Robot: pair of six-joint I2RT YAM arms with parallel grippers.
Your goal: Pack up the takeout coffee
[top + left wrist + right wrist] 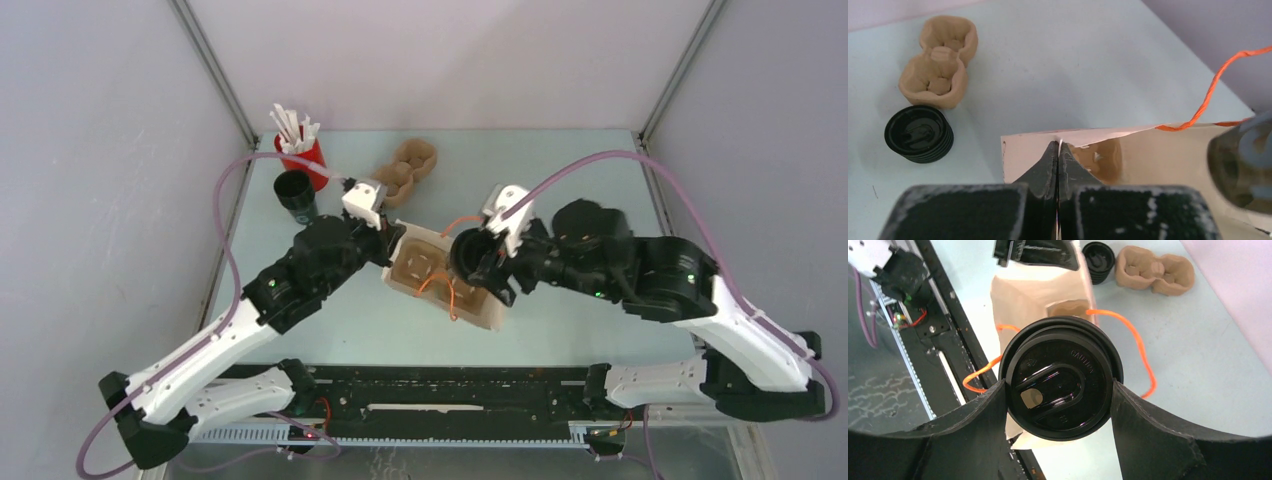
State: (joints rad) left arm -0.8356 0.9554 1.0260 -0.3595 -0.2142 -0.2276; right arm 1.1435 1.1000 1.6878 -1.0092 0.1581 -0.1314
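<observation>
The takeout coffee [1060, 382], a black cup with a black lid, is held between my right gripper's [1060, 390] two fingers, which are shut on its sides just under the lid. It hangs over the open mouth of the brown paper bag [470, 305] in the top view, where the cup [468, 255] and right gripper [480, 262] sit mid-table. My left gripper [1058, 146] is shut on the bag's rim [1038, 150], pinching the paper edge at the bag's left side [395, 240]. The cup shows at the right edge of the left wrist view [1243, 170].
A brown pulp piece [415, 262] lies inside the bag, whose orange cord handles [1140, 350] hang loose. A squat stack of black lids [295, 192], a red cup of white sticks [300, 150] and a pulp cup carrier [405, 170] stand at the back left.
</observation>
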